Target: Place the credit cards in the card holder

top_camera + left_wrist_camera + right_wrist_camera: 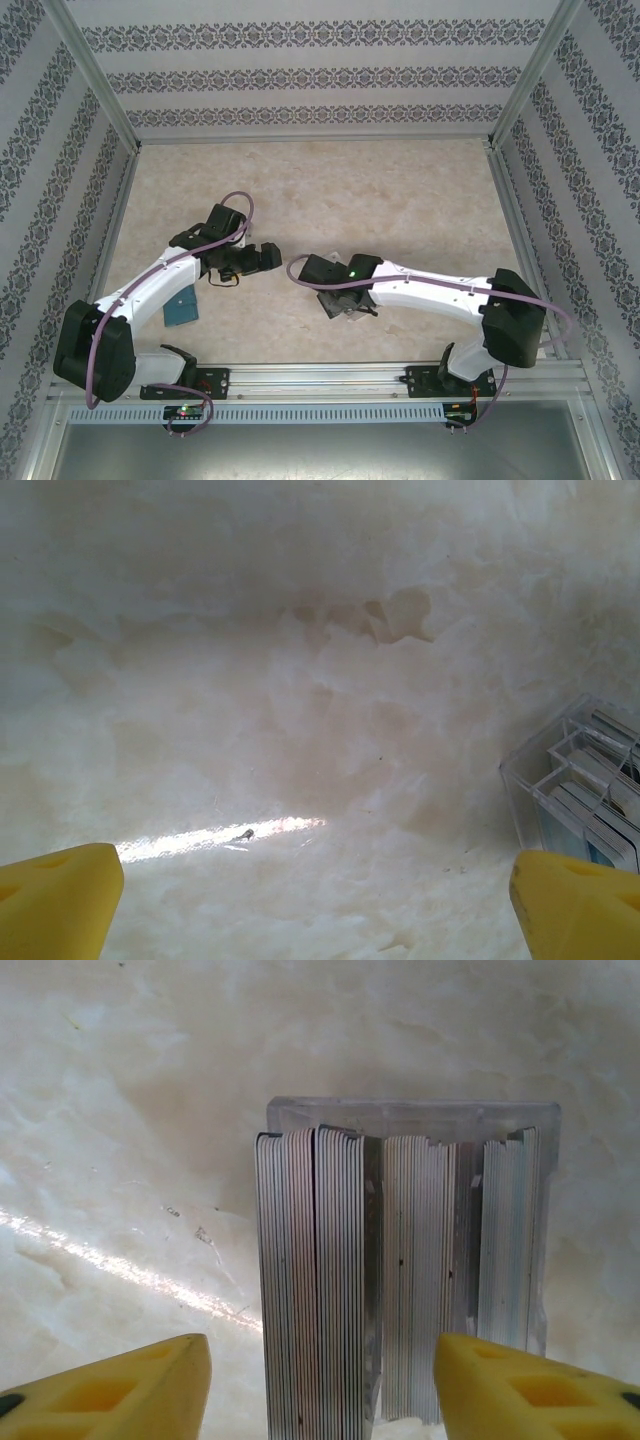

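Observation:
The credit cards (pixel 315 1280) stand on edge in several tight grey stacks inside a clear plastic box (pixel 410 1115). My right gripper (pixel 320 1385) hangs straight over them, its yellow fingers (pixel 130 1385) apart on either side of the left and middle stacks, holding nothing. In the top view the right gripper (pixel 345 302) covers that box at the table's middle front. The teal card holder (pixel 182 308) lies flat beside the left arm's forearm. My left gripper (pixel 268 257) is open over bare table (pixel 300 730), a little left of the box (pixel 585 780).
The marble-patterned table (pixel 330 190) is walled by patterned panels on three sides. An aluminium rail (pixel 320 380) carrying both arm bases runs along the near edge. Free room lies across the far half of the table.

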`<state>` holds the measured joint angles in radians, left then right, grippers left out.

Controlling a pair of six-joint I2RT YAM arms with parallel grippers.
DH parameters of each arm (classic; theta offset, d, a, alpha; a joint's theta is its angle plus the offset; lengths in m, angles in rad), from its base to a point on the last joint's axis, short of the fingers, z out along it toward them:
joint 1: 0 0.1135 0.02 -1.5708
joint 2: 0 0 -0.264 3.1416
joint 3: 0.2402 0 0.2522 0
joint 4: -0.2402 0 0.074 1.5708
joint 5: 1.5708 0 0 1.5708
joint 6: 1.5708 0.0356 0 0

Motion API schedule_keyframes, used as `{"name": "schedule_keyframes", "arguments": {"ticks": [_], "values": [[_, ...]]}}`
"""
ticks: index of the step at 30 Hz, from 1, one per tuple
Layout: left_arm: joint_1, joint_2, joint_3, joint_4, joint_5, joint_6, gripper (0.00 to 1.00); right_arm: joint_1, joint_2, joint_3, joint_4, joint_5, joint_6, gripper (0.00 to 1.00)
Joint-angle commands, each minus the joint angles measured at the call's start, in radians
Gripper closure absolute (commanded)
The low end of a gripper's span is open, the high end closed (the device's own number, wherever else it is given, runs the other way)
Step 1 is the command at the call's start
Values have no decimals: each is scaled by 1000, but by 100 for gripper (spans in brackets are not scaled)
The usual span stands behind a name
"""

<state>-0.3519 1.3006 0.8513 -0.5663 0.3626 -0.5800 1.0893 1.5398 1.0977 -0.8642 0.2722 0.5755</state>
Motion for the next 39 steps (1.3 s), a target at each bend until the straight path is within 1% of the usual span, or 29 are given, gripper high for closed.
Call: {"name": "schedule_keyframes", "arguments": {"ticks": [1, 5, 8, 11, 14, 16, 23, 27, 28, 31, 34, 37, 39], "values": [[29, -9, 7, -38, -9, 8, 0, 11, 49, 38, -24, 37, 4, 45], [58, -9, 17, -52, -1, 10, 0, 17, 94, 54, -31, 64, 9, 51], [69, -16, 24, -74, -17, 26, 0, 20, 128, 79, -37, 81, 3, 59], [77, -26, 20, -74, -23, 26, 0, 20, 150, 96, -54, 141, 3, 62], [81, -30, 22, -80, -22, 31, 0, 6, 164, 99, -36, 174, -1, 71], [83, -39, 20, -81, -28, 26, 0, -15, 171, 112, -10, 173, -9, 75], [90, -53, 35, -92, -23, 8, 0, -107, 233, 201, 79, 169, -57, 79], [115, -64, 39, -98, -31, -15, 0, -188, 307, 326, 115, 164, -69, 80], [127, -63, 46, -112, -40, -20, 0, -205, 337, 378, 116, 170, -63, 83], [210, -39, 92, -236, -150, -68, 1, -239, 439, 551, 83, 220, -29, 84], [321, -10, 118, -339, -222, -121, 1, -271, 535, 701, 58, 215, 19, 82], [381, 29, 137, -461, -349, -214, 1, -298, 609, 790, 71, 204, 49, 80], [404, 60, 138, -495, -371, -230, 1, -307, 650, 840, 63, 204, 50, 78]]}}
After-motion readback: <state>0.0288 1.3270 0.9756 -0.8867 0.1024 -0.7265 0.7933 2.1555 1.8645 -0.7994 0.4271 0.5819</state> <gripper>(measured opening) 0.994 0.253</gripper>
